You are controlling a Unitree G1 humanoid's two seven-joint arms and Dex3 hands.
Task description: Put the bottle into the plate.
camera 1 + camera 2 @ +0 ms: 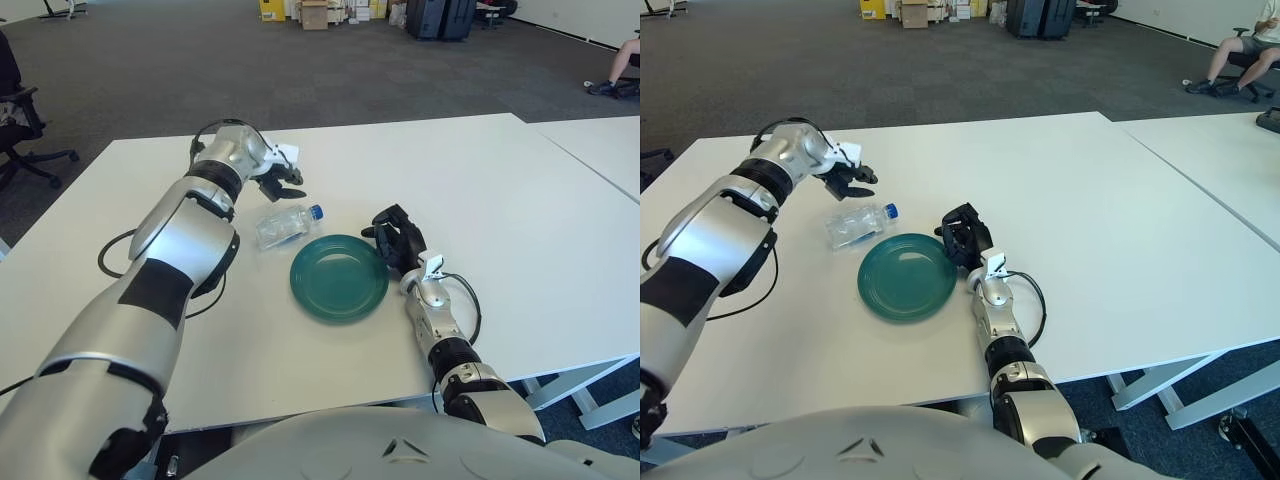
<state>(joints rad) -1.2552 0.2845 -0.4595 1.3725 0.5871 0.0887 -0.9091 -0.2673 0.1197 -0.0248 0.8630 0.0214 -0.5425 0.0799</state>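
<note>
On the white table [520, 220], a clear plastic bottle with a blue cap [284, 224] lies on its side, just beside the round dark-green plate [339, 277] at its 10 o'clock, outside the rim. At 11 o'clock from the bottle, the left hand [276, 176] hovers apart from it, dark fingers spread and empty. At the plate's 3 o'clock edge sits the right hand [399, 240], black fingers curled, holding nothing.

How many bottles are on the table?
1. The bottle lies on its side on the white table, just left of the green plate, below the left hand. None looks hidden.
</note>
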